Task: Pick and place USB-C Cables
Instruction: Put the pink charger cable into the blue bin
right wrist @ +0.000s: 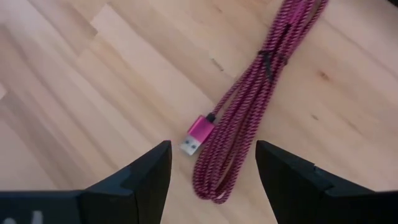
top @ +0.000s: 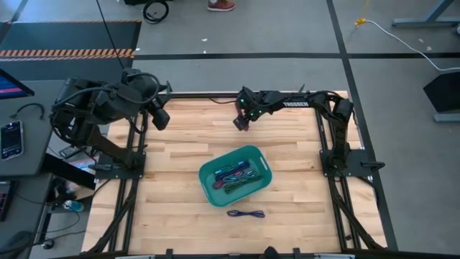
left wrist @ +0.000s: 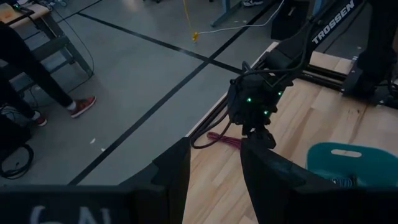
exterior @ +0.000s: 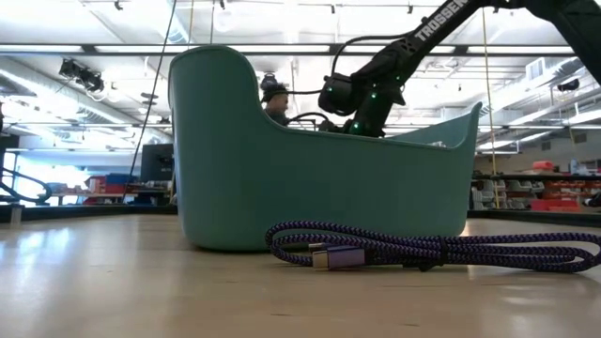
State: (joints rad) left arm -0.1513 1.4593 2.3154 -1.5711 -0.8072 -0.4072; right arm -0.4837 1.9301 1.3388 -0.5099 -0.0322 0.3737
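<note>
A pink braided cable, bundled with a tie, is lying flat on the wooden surface near its far edge, at about twelve o'clock from the teal bin. The right gripper is hovering directly over it, its jaws standing wide open on either side of the pink connector end, nothing being held.

The bin is sitting near the middle of the surface, with several bundled cables of mixed colours inside. A purple braided cable is lying loose at six o'clock from the bin, just beside it.

The step in hand is judged to be the pick-up of the pink cable. The next move calls for a straight descent so that the jaws straddle the bundle before closing, the cable being thin and low against the wood.

The left gripper is waiting near the far left corner, at about ten o'clock from the bin, its jaws parted and empty.

Beyond the surface, a grey floor with dark tape lines is being shown, with a person's legs and red shoes nearby.
</note>
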